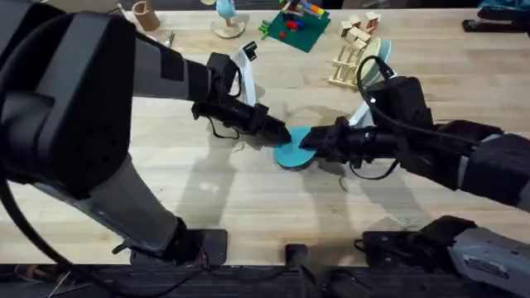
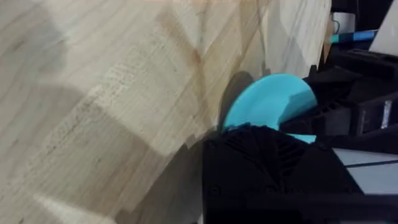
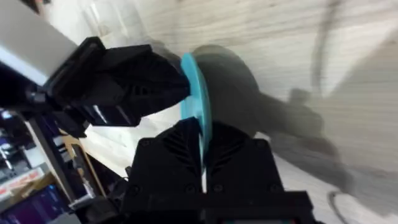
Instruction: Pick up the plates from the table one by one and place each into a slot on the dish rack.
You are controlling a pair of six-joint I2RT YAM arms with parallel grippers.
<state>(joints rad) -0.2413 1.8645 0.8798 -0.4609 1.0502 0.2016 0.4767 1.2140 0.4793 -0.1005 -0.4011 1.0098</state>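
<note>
One plate in hand: the turquoise plate (image 1: 291, 153) is held at mid-bench, near the centre, between the two arms; it is seen lying nearly flat rather than tilted up on edge.
Right gripper (image 1: 319, 142): it is clamped on the plate's rim, the edge being seen pinched between its two fingers (image 3: 236, 155) in the right wrist view.
Left gripper (image 1: 280, 132): it is pressed against the plate from the left side; whether it is closed on the plate cannot be told.
Step judged: a hand-over or re-grip of the plate between the arms is suggested, ahead of the carry to the rack.
Done so far: a cream plate (image 1: 373, 48) and a pale blue one are seen standing on edge at the dish rack (image 1: 346, 62), so two plates are judged as already placed.
Left to do: the turquoise plate has not yet been carried to the far right and set in a free slot.
Rack contents: the cream plate is held upright among the pegs, with the pale blue one beside it.
Bench (image 1: 248, 199): no other plate is seen lying on it near the grippers.
</note>
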